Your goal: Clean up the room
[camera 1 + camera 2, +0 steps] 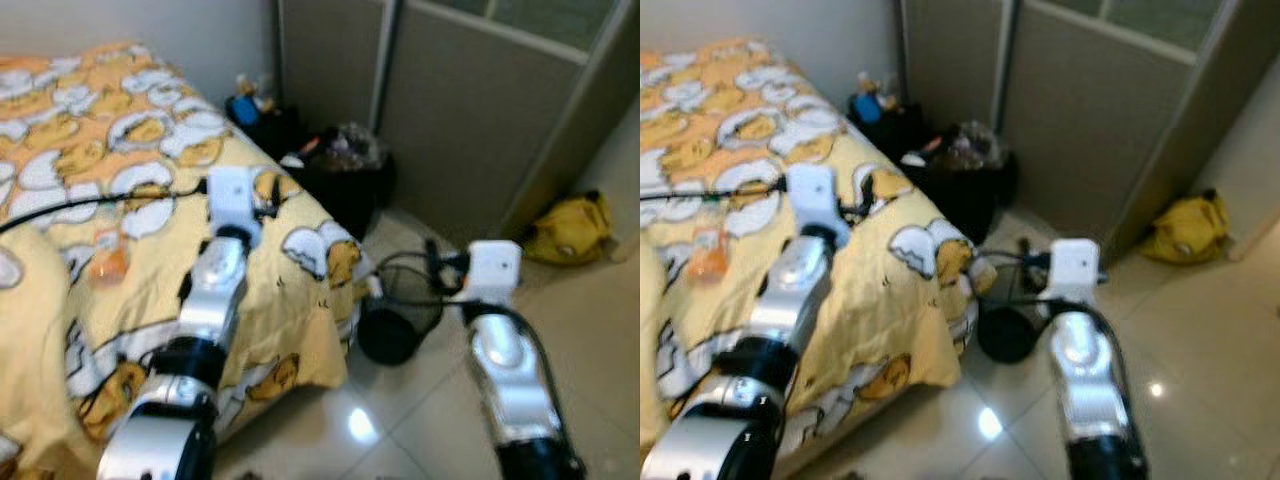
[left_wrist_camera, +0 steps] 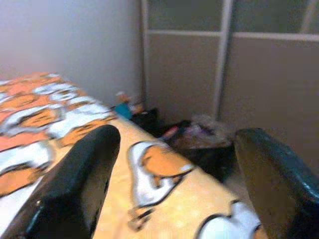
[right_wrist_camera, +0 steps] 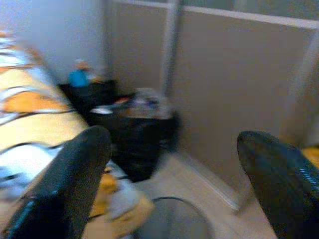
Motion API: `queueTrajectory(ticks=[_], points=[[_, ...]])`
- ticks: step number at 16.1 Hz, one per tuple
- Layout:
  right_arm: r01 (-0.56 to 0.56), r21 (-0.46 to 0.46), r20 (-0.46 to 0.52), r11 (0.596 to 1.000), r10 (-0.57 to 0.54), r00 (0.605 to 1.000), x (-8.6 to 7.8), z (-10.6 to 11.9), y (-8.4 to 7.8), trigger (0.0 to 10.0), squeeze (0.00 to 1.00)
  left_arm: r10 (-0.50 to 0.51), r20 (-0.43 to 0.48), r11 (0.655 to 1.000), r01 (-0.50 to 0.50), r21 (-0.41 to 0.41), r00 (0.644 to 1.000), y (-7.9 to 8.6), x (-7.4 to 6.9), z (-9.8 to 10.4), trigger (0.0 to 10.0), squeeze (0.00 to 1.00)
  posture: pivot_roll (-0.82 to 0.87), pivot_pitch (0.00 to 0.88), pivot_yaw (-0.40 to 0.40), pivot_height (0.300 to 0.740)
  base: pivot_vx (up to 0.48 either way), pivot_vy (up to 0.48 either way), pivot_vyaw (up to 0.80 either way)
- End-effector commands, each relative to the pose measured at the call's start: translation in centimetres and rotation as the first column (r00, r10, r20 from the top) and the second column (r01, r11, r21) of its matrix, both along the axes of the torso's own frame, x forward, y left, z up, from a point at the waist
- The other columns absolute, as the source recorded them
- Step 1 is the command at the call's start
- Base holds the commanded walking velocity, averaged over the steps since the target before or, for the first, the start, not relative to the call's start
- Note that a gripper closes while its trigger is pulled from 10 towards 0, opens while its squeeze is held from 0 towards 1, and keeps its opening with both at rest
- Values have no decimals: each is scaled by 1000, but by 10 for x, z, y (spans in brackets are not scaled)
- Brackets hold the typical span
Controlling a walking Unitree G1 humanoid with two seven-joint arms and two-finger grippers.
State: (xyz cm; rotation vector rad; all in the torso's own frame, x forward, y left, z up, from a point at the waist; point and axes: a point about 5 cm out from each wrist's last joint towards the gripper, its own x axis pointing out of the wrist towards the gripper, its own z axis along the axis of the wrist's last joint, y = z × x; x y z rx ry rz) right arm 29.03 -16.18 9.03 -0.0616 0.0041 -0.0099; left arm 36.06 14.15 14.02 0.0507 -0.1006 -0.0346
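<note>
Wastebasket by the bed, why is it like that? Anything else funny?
The black mesh wastebasket stands upright on the floor by the bed's corner. A yellow bag sits slumped against the partition, and a small orange item lies on the bedspread.

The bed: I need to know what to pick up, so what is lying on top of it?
On the yellow patterned bedspread lies a small orange item, too blurred to identify. The left arm covers part of the cover, so anything beneath it stays hidden.

Bed (image 1: 300, 330) in yellow egg-print cover, with a small orange item (image 1: 108, 262) on top
</note>
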Motion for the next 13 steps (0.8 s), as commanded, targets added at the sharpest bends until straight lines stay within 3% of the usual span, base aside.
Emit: queueTrajectory(ticks=[1, 4, 5, 6, 11, 12, 13], points=[[-16, 5, 24, 1000, 16, 1000, -1, 4, 2, 0, 0, 21, -21, 1000, -21, -23, 1000, 4, 0, -3, 0, 0, -28, 0, 11, 740, 0, 0, 0], [-13, -4, 16, 1000, 13, 1000, 1, 2, 1, 0, 0, 11, -27, 1000, -11, 6, 1000, 2, 1, -5, 0, 0, -26, 0, 13, 740, 0, 0, 0], [-14, -6, 11, 1000, 14, 1000, 1, 1, 1, 0, 0, -9, -21, 1000, 10, 29, 1000, -1, 1, -4, 3137, 0, -26, 0, 12, 740, 0, 0, 0], [-14, -10, 6, 1000, 14, 1000, 1, 1, 0, 0, 0, -29, -16, 999, 29, 18, 999, -4, 0, -5, 0, 0, -27, 0, 14, 740, 0, 0, 0], [-22, 0, -19, 1000, 22, 1000, -2, -6, 1, 0, 0, -17, -107, 999, 21, 38, 994, -3, -14, -31, 0, 0, -24, 0, 13, 740, 0, 0, 0], [-28, 27, -21, 999, 28, 999, -2, -6, 3, 10000, 1000, -16, -112, 999, 21, 36, 994, -4, -15, -32, 10000, 733, -24, 0, 13, 740, 0, 0, 0], [-52, 44, -18, 998, 53, 998, -2, -6, 5, 10000, 1000, -16, -100, 999, 20, 35, 995, -4, -15, -31, 10000, 1000, -20, 0, 10, 740, 0, 0, 0]])
